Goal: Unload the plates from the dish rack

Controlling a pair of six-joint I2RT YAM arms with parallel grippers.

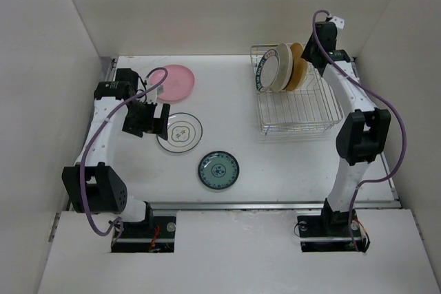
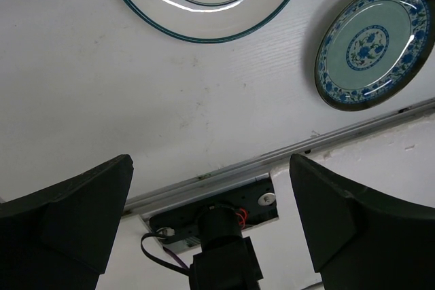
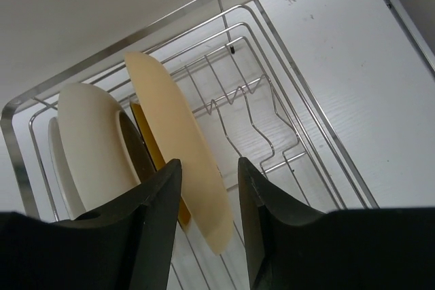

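The silver wire dish rack [image 1: 300, 112] stands at the back right. Plates stand on edge in its far end: a white one with a dark ring [image 1: 264, 71], a cream one [image 1: 282, 67] and a yellow one [image 1: 298, 67]. My right gripper [image 1: 313, 49] is above them, partly open. In the right wrist view its jaws [image 3: 209, 168] straddle the top edge of the pale yellow plate [image 3: 175, 140] without pinching it. A mustard plate [image 3: 151, 147] and the cream plate [image 3: 92, 137] stand behind. My left gripper [image 1: 146, 120] is open and empty beside the white teal-rimmed plate [image 1: 179, 132].
A pink plate [image 1: 173, 82] lies flat at the back left and a teal-blue patterned plate [image 1: 219, 170] near the front middle; the patterned plate also shows in the left wrist view [image 2: 204, 5] [image 2: 374, 42]. White walls enclose the table on three sides.
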